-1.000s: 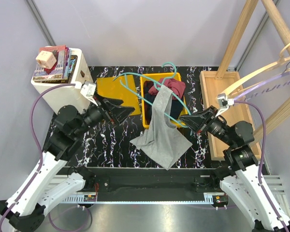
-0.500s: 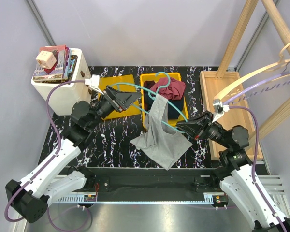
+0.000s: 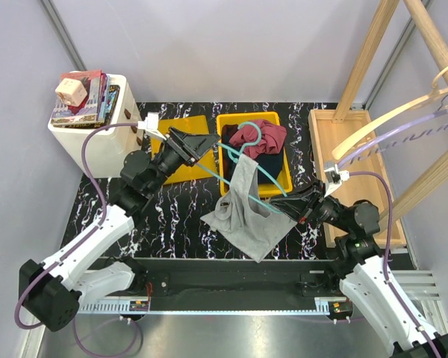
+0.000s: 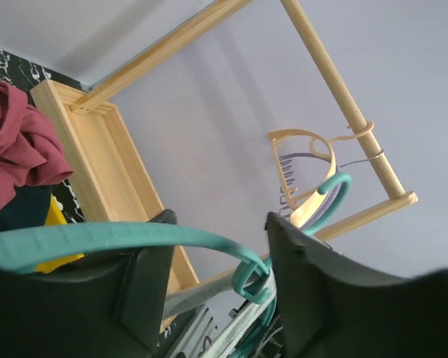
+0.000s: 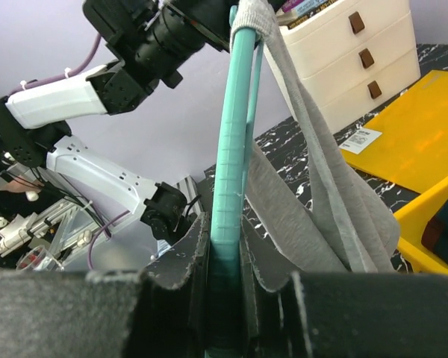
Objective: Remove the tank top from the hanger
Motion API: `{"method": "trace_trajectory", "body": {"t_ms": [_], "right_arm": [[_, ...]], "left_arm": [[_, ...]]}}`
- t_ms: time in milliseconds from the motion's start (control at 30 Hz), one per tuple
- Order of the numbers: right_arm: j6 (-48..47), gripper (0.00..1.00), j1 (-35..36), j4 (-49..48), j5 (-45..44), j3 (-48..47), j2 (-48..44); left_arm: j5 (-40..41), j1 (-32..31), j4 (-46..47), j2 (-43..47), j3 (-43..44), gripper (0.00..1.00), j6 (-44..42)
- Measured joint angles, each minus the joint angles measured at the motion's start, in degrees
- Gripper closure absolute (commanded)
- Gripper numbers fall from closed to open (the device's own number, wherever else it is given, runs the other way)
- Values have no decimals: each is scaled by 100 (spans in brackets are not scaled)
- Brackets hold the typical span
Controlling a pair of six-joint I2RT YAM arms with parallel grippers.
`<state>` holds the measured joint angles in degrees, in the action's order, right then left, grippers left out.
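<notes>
Hangers: three. One teal plastic hanger (image 5: 231, 149) is held up over the yellow plastic bin (image 3: 235, 117). Two hang on the wooden rack (image 3: 373, 52) to the bin's right, one cream (image 3: 403, 112) and one pale purple (image 3: 422, 125).
Tank top: one grey tank top (image 3: 248, 212). A strap is looped over the teal hanger, and the body drapes past the bin's near edge onto the black marbled table (image 3: 164, 216).
Right gripper (image 3: 287, 203): clamped on the teal hanger's arm, just near-right of the bin.
Left gripper (image 3: 207, 143): fingers apart with the hanger's teal bar passing between them, at the bin's left rim.
In the bin: one maroon garment (image 3: 263, 134) and one dark garment (image 3: 267, 165).
Around: one flat yellow lid (image 3: 172, 160) lies left of the bin. One white three-drawer unit (image 3: 89, 145) stands farther left, with books (image 3: 93, 101) and a cube (image 3: 71, 91) on top. One long wooden tray (image 3: 351, 149) lies right of the bin.
In the way: the strap sits on the hanger between the two grippers.
</notes>
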<state>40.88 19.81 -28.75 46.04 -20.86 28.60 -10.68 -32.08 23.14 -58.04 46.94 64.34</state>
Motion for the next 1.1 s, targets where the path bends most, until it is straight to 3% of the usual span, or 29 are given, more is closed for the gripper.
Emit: {"method": "trace_trajectory", "body": {"t_ms": [67, 100, 233, 267, 367, 500, 667, 800, 933, 1100], "right_arm": [[-7, 87, 0, -15, -9, -2, -7], [-13, 84, 2, 50, -48, -7, -7], [-260, 68, 55, 789, -201, -118, 201], [-343, 53, 90, 1005, -229, -208, 280], [-525, 33, 114, 1794, -466, -481, 560], [-667, 22, 118, 2594, -529, -734, 962], [-846, 13, 297, 3453, -562, -846, 892], [-1093, 12, 498, 4179, -588, -1150, 365], [-1290, 13, 507, 4662, -479, -1508, -39], [-1375, 17, 516, 5169, -170, -1908, -387]], "left_arm": [[9, 0, 68, -39, -22, 87, -11], [11, -7, 149, -42, -28, 100, 70], [42, -92, 195, 63, 28, 100, 4], [79, -96, 72, 114, 52, 100, -140], [212, -83, -341, 369, 103, 100, -879], [422, -4, -861, 831, 140, 100, -2100], [448, -4, -1185, 1259, 293, 100, -3213], [452, -4, -1421, 1331, 481, 100, -3368], [262, -2, -1488, 1106, 664, 100, -2883], [-625, 0, -975, 514, 761, 100, -1663]]}}
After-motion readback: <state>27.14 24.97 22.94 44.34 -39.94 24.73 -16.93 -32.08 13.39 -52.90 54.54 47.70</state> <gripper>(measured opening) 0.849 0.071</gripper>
